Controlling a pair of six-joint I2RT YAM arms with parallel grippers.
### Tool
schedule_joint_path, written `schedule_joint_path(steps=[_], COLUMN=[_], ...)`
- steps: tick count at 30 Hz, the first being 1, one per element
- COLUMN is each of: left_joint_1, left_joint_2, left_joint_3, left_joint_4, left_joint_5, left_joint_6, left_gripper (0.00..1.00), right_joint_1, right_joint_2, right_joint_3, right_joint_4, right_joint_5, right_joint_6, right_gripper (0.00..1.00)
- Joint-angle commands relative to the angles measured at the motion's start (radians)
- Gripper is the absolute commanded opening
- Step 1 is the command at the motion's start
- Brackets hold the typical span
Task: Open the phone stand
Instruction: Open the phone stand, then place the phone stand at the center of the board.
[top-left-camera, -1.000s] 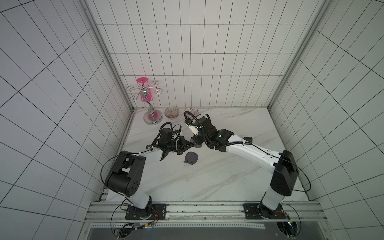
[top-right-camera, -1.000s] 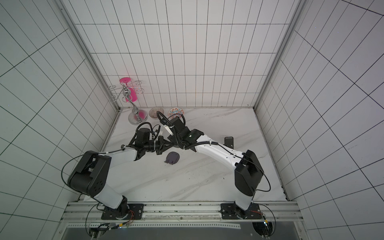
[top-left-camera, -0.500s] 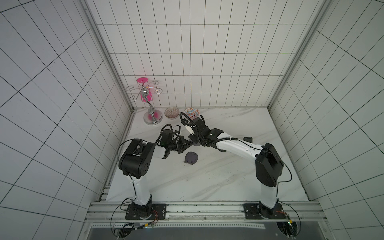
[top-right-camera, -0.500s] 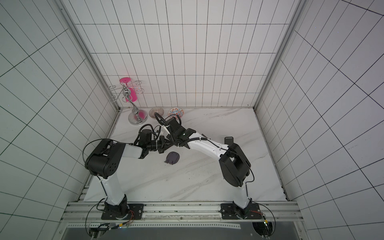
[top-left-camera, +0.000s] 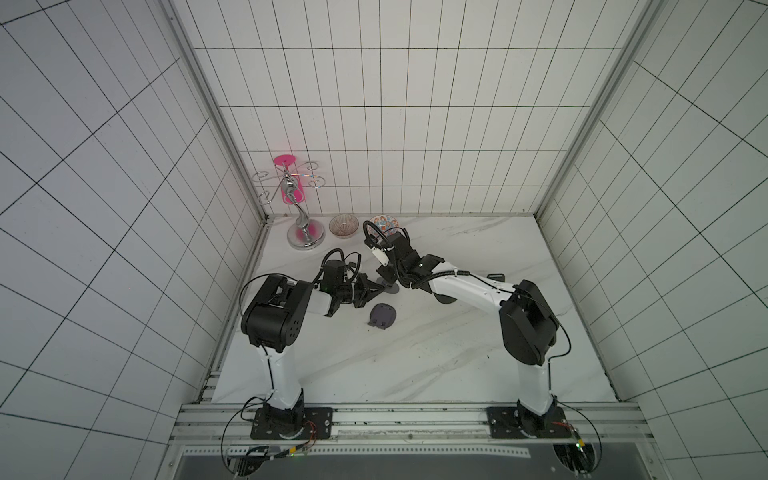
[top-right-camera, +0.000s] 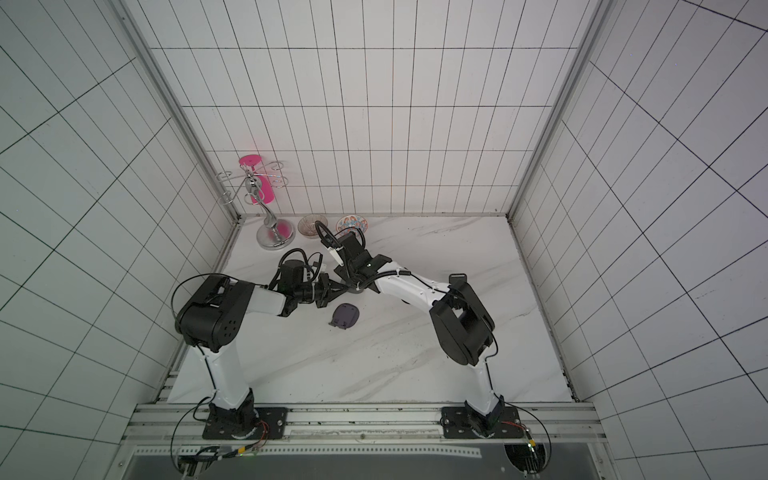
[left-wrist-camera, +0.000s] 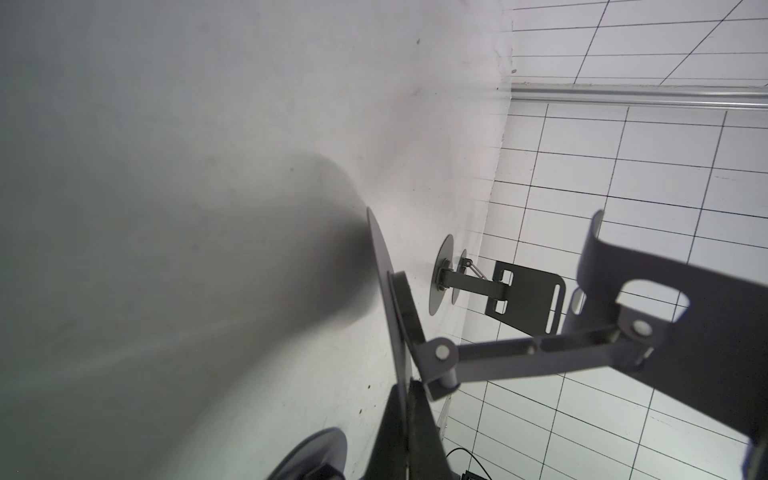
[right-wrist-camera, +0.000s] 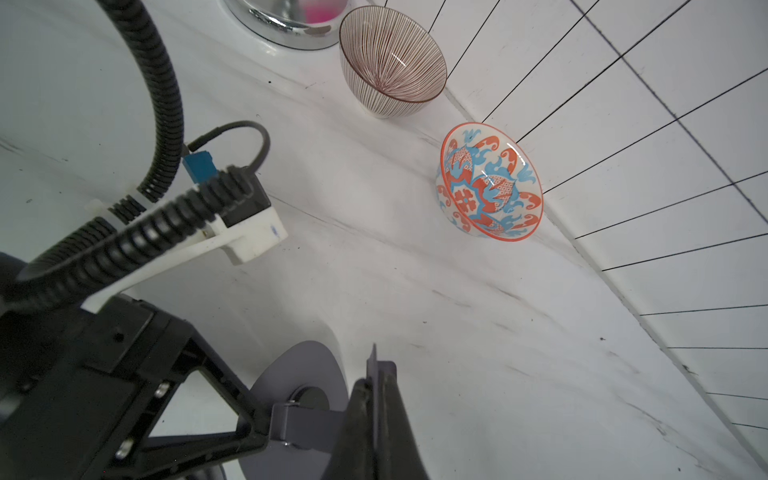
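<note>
The grey phone stand (left-wrist-camera: 498, 357) is held off the marble table between both grippers, unfolded: round base disc (left-wrist-camera: 382, 282), hinged arm, and slotted cradle plate (left-wrist-camera: 665, 299) spread apart. My left gripper (left-wrist-camera: 409, 436) is shut on the edge of the base disc. My right gripper (right-wrist-camera: 374, 415) is shut on the thin edge of the cradle plate (right-wrist-camera: 379, 368), with the base disc (right-wrist-camera: 307, 374) beside it. In both top views the left gripper (top-left-camera: 368, 289) and right gripper (top-left-camera: 389, 276) meet at the stand (top-right-camera: 355, 291) left of the table's middle.
A folded grey stand (top-left-camera: 382, 316) lies just in front of the grippers. A dark, opened stand (top-left-camera: 495, 276) sits to the right. A chrome mug tree (top-left-camera: 305, 235) with a pink cup, a striped bowl (top-left-camera: 343, 225) and a patterned bowl (right-wrist-camera: 490, 183) line the back wall.
Both arms have changed posture, their elbows drawn up and closer in. The grippers stay shut on the stand at about the same spot.
</note>
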Motion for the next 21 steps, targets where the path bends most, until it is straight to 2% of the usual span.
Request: schedule_joint_path(steps=[1,7,11,14,21], left_joint_1=[-0.036,-0.030,-0.023,-0.016,0.048], left_joint_2=[-0.036,-0.008,-0.030,-0.058,-0.162], left_joint_3=[0.078,0.132,0.129,0.131,0.080], left_joint_4=[0.093,-0.121,-0.163,-0.206,-0.321], left_joint_5=[0.230,0.190,0.169,0.154,0.110], left_joint_6=[0.216,0.333,0.352,0.369,0.401], left_gripper=[0.00,0.00,0.29,0.38,0.39], right_joint_1=[-0.030,-0.027,-0.027,-0.026,-0.051], right_joint_2=[0.118,0.128,0.140,0.134,0.128], right_joint_3=[-0.052,-0.045,-0.044,-0.047,-0.048], right_joint_4=[-0.094,-0.096,-0.099,-0.096,-0.092], right_joint_5=[-0.002,0.026,0.034,0.040,0.009], right_joint_6=[-0.028,-0.047,-0.044,-0.041,-0.009], right_gripper=[0.00,0.00,0.00,0.00,0.00])
